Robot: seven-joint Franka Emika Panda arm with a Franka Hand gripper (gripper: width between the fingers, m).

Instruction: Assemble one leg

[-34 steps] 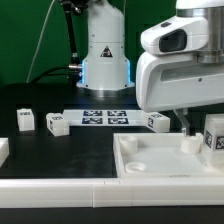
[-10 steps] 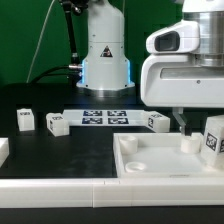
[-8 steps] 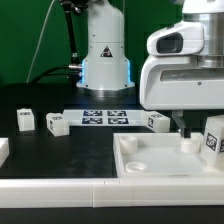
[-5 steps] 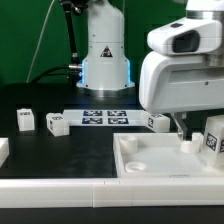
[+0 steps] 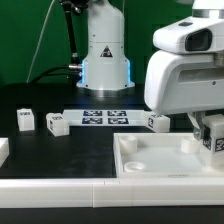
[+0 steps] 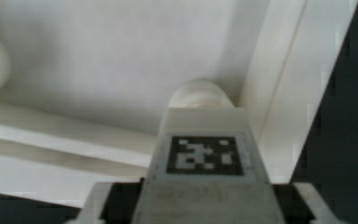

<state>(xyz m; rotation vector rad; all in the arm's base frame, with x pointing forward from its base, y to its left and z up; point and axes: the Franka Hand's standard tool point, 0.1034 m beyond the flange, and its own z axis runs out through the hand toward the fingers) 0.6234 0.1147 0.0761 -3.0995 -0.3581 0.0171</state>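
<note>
My gripper is at the exterior view's right, over the near right corner of the large white slab. It is closing on a leg, a stubby white block with a square tag. In the wrist view the leg fills the space between my two dark fingers, with a round white post beside the slab's raised rim. Three more legs stand on the black table: two at the left and one behind the slab.
The marker board lies flat in the middle, in front of the robot base. A white part shows at the left edge. A long white rail runs along the front.
My gripper has turned a little and closed further around the leg on the slab's corner. The other legs have not moved.
</note>
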